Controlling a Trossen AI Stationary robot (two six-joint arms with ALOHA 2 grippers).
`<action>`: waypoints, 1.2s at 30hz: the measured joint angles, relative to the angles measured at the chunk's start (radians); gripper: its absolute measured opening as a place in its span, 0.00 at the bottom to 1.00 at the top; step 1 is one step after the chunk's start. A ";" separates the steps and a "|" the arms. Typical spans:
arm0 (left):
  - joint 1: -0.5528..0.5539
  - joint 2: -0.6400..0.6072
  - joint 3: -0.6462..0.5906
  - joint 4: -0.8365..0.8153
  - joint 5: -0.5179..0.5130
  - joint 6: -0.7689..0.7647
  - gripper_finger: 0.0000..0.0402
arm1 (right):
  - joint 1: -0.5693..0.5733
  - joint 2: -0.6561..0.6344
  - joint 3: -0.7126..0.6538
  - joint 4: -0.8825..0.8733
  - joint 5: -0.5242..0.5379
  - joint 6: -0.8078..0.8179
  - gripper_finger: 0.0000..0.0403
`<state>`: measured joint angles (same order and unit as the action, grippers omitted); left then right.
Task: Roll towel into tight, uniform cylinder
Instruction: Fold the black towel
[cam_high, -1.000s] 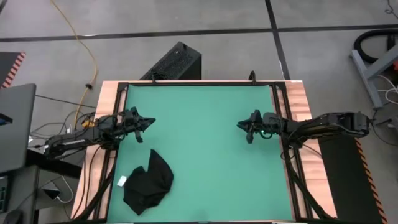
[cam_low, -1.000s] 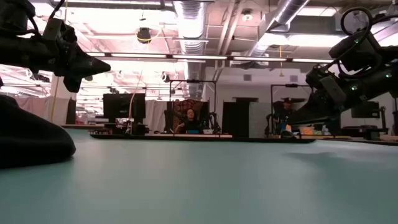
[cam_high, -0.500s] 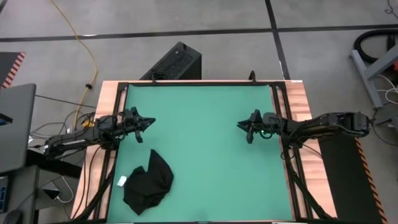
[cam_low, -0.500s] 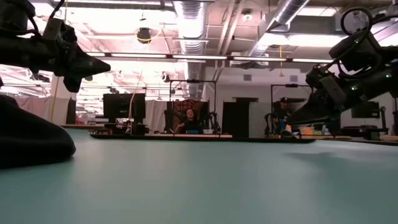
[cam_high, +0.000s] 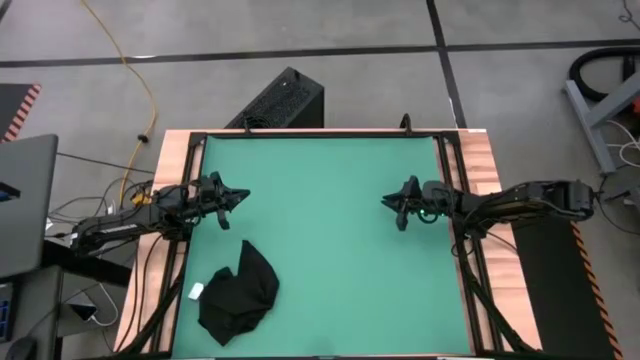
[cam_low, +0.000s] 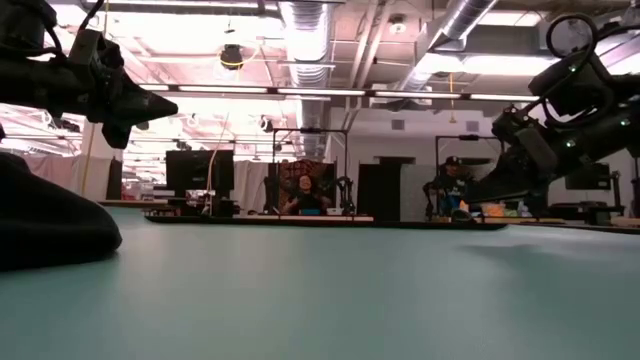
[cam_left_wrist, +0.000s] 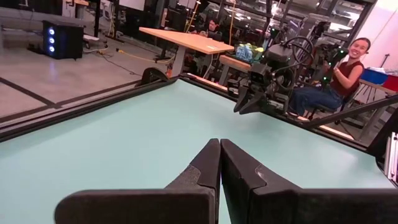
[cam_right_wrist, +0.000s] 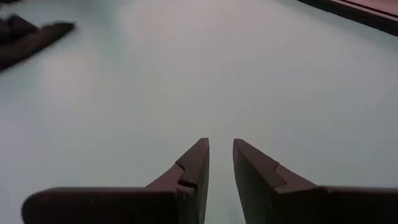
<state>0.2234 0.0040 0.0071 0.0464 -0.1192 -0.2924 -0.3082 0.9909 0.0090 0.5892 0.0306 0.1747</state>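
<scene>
On green mat (cam_high: 330, 230): towel (cam_high: 240, 292), crumpled, unrolled, near left edge. Left gripper (cam_high: 240, 196) pinched closed, right gripper (cam_high: 390, 203) narrowly parted; both hover clear, seemingly parked.

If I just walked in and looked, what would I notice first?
Probably the big green mat covering the table, with a crumpled black soft cloth towel lying near its left front corner. Next, the two dark robot arms: the left gripper and the right gripper hang above the mat's sides, pointing at each other, neither touching the towel.
</scene>
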 joint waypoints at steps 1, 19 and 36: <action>0.000 0.000 0.000 0.000 0.000 0.000 0.00 | -0.004 0.000 0.000 -0.002 0.001 -0.005 0.24; 0.000 0.000 0.000 0.000 0.000 0.000 0.00 | -0.013 0.000 0.000 -0.021 0.004 -0.097 0.24; 0.000 0.000 0.000 0.005 -0.026 0.129 0.00 | 0.045 0.000 0.000 0.046 0.067 0.297 0.24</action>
<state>0.2234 0.0043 0.0071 0.0513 -0.1448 -0.1630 -0.2634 0.9910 0.0090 0.6350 0.0972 0.4713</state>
